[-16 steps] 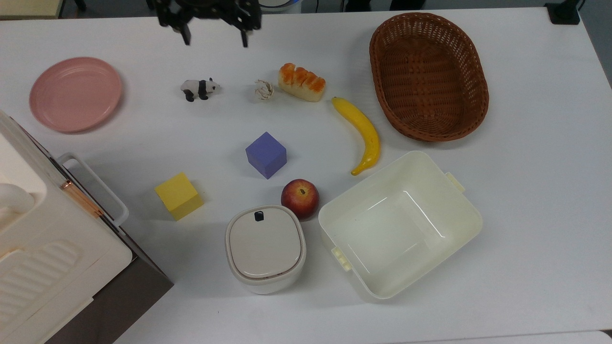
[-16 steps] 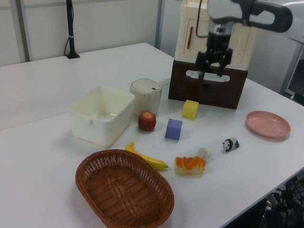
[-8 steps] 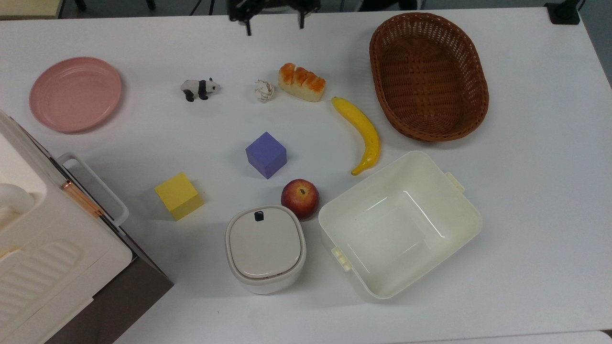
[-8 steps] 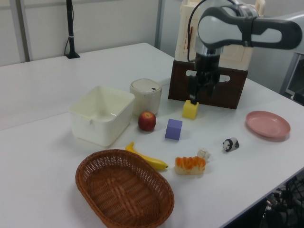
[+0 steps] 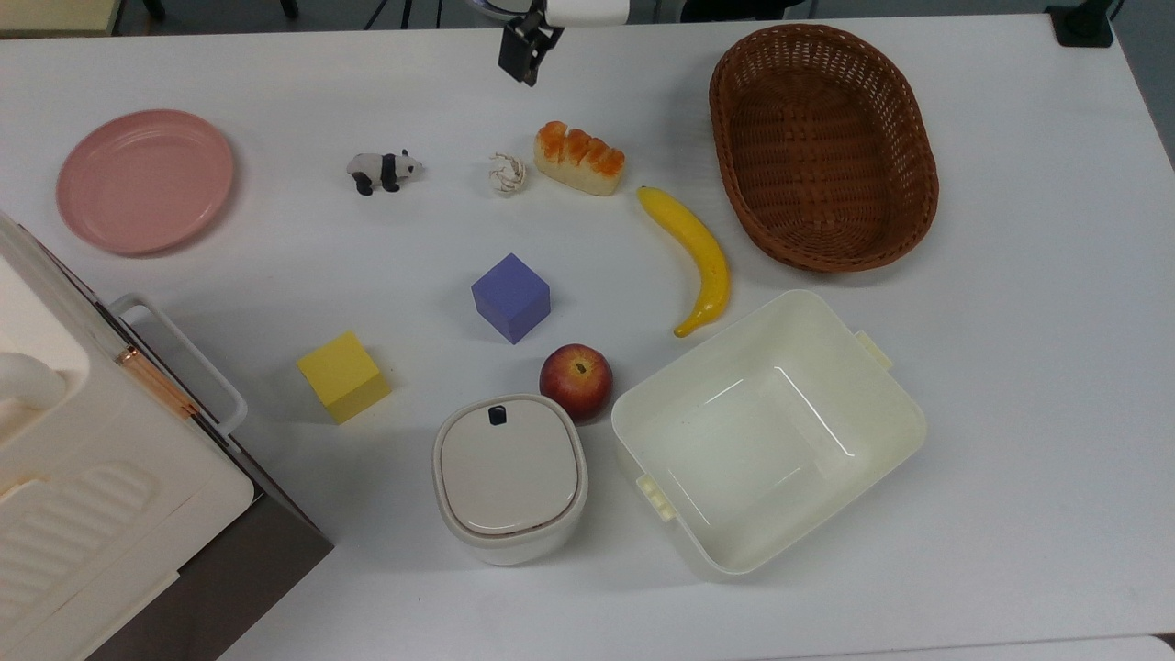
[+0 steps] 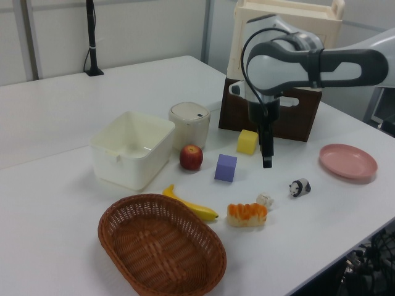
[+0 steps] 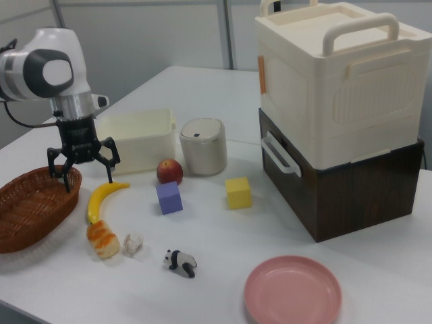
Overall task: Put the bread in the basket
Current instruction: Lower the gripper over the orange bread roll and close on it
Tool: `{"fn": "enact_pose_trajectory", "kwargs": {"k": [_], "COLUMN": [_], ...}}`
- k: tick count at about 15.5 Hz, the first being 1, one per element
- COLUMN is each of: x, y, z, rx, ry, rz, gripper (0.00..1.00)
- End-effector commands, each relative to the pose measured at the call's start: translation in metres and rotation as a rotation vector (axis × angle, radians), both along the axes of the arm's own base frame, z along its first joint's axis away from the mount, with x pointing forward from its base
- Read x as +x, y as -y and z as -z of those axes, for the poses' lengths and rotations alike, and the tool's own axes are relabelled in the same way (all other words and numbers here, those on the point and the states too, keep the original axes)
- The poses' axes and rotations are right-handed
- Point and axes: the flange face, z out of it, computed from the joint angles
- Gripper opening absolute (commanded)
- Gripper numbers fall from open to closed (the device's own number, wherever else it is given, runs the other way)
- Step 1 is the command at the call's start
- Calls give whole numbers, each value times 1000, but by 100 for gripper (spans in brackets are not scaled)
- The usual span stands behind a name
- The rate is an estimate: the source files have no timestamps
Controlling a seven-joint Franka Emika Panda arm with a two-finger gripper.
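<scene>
Beside empty basket (image 5: 823, 147), bread (image 5: 579, 158)

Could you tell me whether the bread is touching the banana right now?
Apart. The top view shows bare table between the bread and the banana's tip.

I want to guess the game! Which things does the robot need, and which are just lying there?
Needed: small oblong orange-topped toy bread; large oval brown wicker basket; open black two-finger gripper.

Lying about: yellow banana; red apple; purple cube; toy panda.
</scene>
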Motion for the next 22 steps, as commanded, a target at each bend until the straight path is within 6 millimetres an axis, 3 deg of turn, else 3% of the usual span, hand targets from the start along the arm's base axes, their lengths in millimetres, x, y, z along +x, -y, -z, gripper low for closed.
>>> {"fn": "enact_pose_trajectory", "kwargs": {"k": [1,5,8,9,13,16,22], "x": [-2,-7,-8,-11,-16,-16,-12], "y": [-6,-16,-21,-34,-47,-50,-48], "z": [42,82,92,97,103,127,153], "rx": [17,36,45,46,46,43,32], "ry": [37,141,165,155,139,96,64], "rz": [-84,-58,-70,-97,-124,-130,-139], "gripper": [100,100,100,100,100,100,100]}}
